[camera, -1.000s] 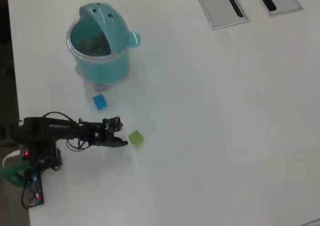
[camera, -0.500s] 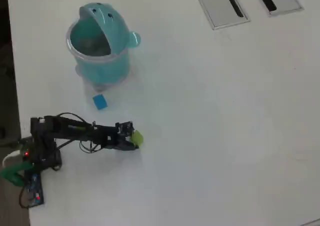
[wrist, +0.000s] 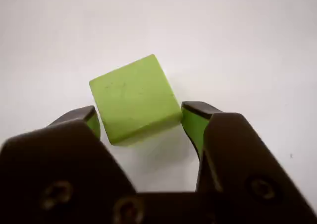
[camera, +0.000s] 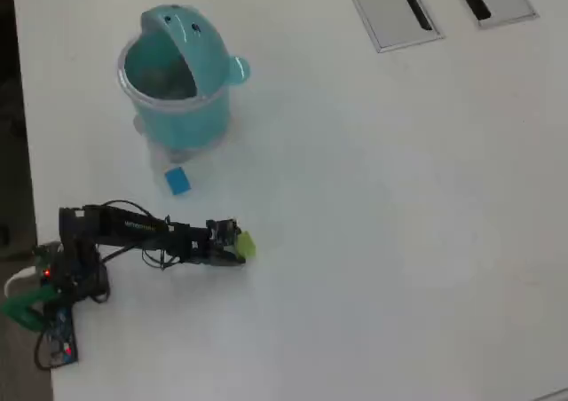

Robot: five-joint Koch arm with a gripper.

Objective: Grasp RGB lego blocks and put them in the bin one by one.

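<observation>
A bright white table (camera: 399,241) carries two grey slotted plates (camera: 390,11).

No readable text, label, number or sign anywhere.

Yellow-green block (wrist: 133,98); blue block (camera: 177,181); seemingly teal bin (camera: 182,117).

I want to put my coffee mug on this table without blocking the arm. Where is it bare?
Bare: the wide stretch right of the bin and below the grey slotted plates. Crowded: the left side, where gripper, yellow-green block and blue block sit.
</observation>
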